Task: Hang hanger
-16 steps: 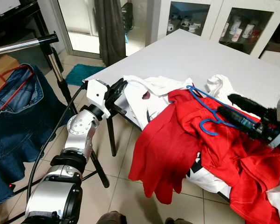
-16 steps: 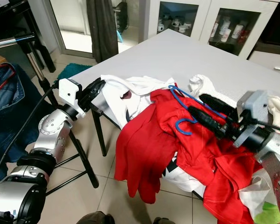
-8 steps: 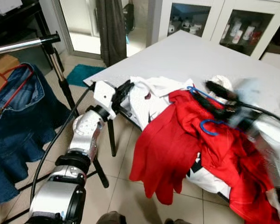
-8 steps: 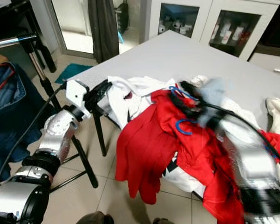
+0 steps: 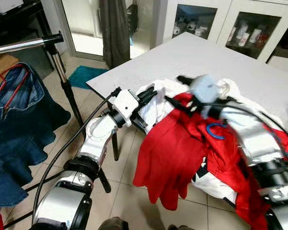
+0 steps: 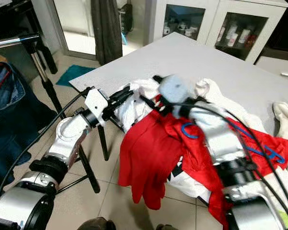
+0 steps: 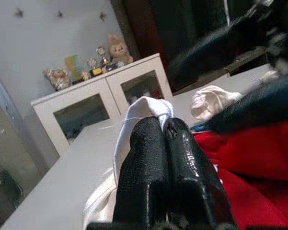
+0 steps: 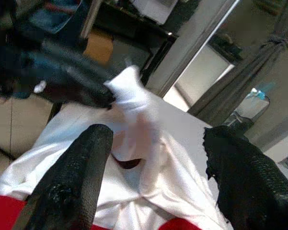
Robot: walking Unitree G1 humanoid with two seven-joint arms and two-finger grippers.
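A blue hanger [image 5: 214, 130] lies in a red garment [image 5: 170, 153] that spills over the table's near edge. Beside it, a white garment [image 5: 159, 106] sits at the corner of the table [image 5: 201, 52]. My left gripper [image 7: 164, 122] is shut on a fold of that white garment, seen in the head views at the corner [image 5: 151, 94]. My right gripper [image 5: 175, 91] reaches across the red garment towards the same fold. It stands wide open [image 8: 155, 136] with the pinched white fold just beyond its fingertips and nothing between them.
A metal clothes rail [image 5: 24, 45] on a black stand is at the far left, with a denim garment [image 5: 14, 124] hanging on a red hanger [image 5: 12, 84]. Glass-door cabinets [image 5: 230, 21] stand behind the table. A teal mat [image 5: 86, 76] lies on the tiled floor.
My right arm has swung left over the red garment to the white one, fingers open. My left gripper has moved right with the white garment's fold.
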